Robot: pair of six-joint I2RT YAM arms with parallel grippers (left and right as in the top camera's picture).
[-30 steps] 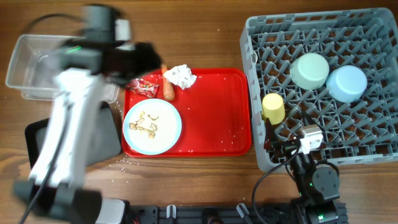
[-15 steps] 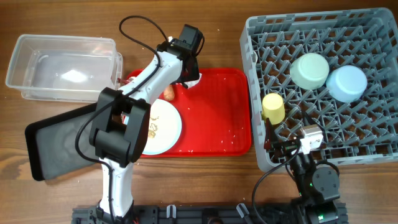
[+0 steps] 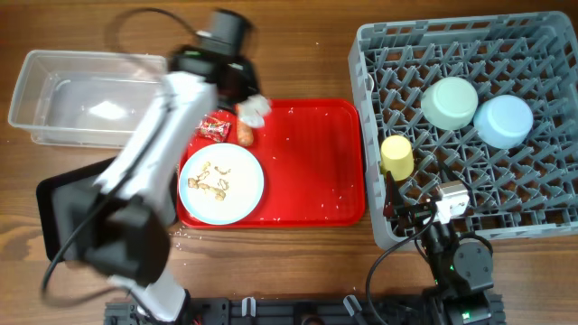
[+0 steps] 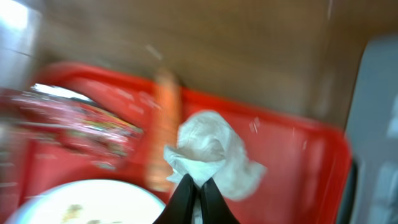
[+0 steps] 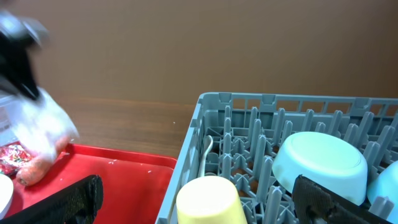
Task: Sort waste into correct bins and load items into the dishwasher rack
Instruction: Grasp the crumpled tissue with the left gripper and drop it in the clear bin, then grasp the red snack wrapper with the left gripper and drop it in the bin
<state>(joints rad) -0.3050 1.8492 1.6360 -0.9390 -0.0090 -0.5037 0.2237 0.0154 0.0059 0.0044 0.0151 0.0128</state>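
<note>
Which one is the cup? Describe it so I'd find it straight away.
Look at the big grey rack on the right. The cup stands near its left wall. It alone is yellow, and smaller than the green bowl and blue bowl.

The grey, peg-floored rack [image 3: 370, 135] is taken as the reference. Inside it, a mint-green bowl [image 3: 450, 102] and a light blue bowl [image 3: 504, 121] are set base-up side by side, and a yellow cup [image 3: 396, 155] is stood by its left wall. Well left of the rack, the round plate [image 3: 242, 200] is strewn with tan scraps [image 3: 209, 178]. Just beyond it lie the red wrapper [image 3: 214, 126] and the carrot piece [image 3: 245, 133]. The white tissue [image 4: 211, 152] is pinched in the left claw [image 4: 196, 180]. Farthest from the rack are the bins — the clear tub [image 3: 90, 56] and the black tray [image 3: 56, 212].
</note>
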